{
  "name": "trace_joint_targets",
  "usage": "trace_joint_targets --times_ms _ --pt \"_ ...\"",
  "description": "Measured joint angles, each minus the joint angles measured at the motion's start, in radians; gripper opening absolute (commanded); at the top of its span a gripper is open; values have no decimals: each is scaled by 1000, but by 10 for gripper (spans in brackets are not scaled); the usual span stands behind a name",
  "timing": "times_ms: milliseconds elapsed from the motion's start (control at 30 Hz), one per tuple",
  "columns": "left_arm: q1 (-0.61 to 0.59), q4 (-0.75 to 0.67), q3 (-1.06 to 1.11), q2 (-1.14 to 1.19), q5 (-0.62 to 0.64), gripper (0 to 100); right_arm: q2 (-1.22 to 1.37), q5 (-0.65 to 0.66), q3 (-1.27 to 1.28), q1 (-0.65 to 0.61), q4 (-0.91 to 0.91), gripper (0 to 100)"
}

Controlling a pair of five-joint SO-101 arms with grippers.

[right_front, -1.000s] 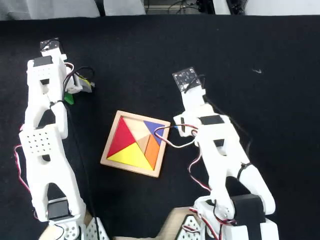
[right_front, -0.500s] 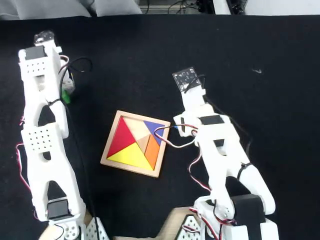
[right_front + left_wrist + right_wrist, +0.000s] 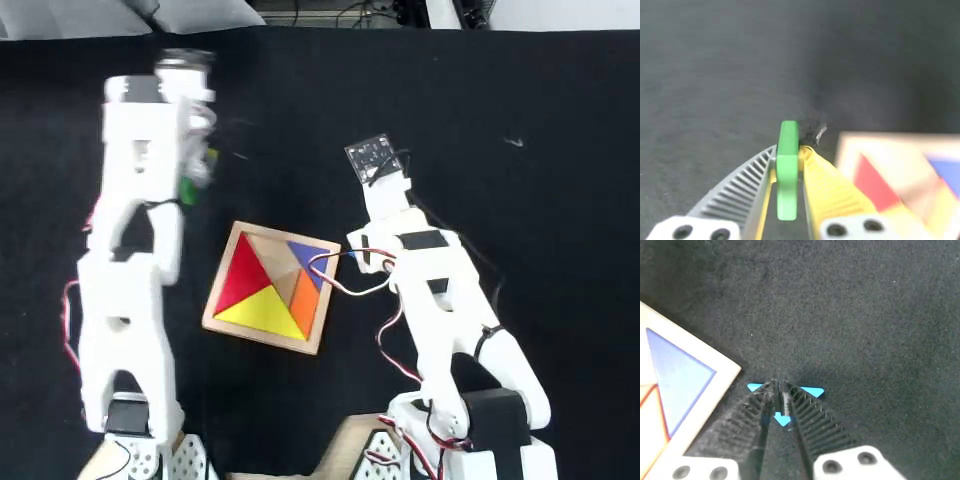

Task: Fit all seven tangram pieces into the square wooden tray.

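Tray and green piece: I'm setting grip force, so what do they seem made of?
The tray looks like pale unpainted wood, going by its light tan matte rim. The green piece could be painted wood or plastic; its even colour and smooth edge leave that open.

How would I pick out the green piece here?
Start at the square wooden tray on the black table. Beside it, the left gripper pinches the green piece edge-on. It is the only green piece, held outside the tray.
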Motion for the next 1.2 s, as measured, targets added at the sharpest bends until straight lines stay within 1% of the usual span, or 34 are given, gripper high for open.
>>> trace_joint_targets --times_ms 167,233,367,467,633,767,1200 --pt "210 -8 408 -308 -227 29 0 -2 0 25 0 11" --pt "265 -66 551 -404 -287 29 0 -2 0 28 0 11" --pt "328 -238 784 -474 -313 29 0 -2 0 26 0 11" --pt "362 -336 884 -474 -316 29 0 -2 0 26 0 11" --pt "417 -373 941 -476 -302 29 0 -2 0 26 0 11" --pt "428 -408 945 -476 -275 29 0 -2 0 26 0 11" --pt "473 -414 980 -476 -267 29 0 -2 0 26 0 11"
